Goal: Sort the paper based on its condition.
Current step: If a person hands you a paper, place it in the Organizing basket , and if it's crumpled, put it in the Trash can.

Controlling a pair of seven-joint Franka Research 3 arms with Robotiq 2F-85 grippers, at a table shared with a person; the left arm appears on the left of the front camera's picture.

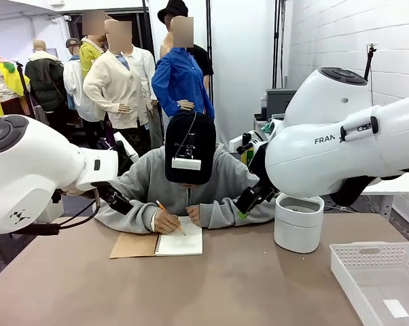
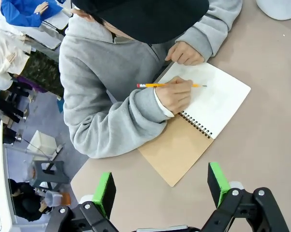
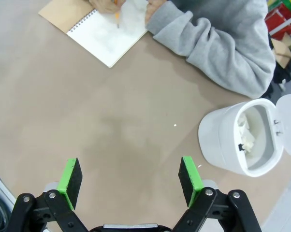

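A person at the far side writes with a pencil [image 2: 169, 85] on the open page of a spiral notebook [image 2: 213, 99] whose brown cover [image 2: 177, 152] is folded out. Crumpled white paper [image 3: 246, 137] lies inside the white bin [image 3: 218, 140]. A small flat white piece [image 1: 395, 309] rests in the tray [image 1: 367, 261]. My left gripper [image 2: 161, 188] hangs open above the table edge near the notebook's brown corner. Over bare tabletop my right gripper [image 3: 131, 181] is open and holds nothing, with the bin to its right.
The person's grey sleeves [image 1: 221, 207] and both hands rest on the table around the notebook [image 1: 179, 241]. The white bin [image 1: 298, 224] stands at the right, its lid swung open. The slotted tray sits at the front right corner. Mannequins stand behind.
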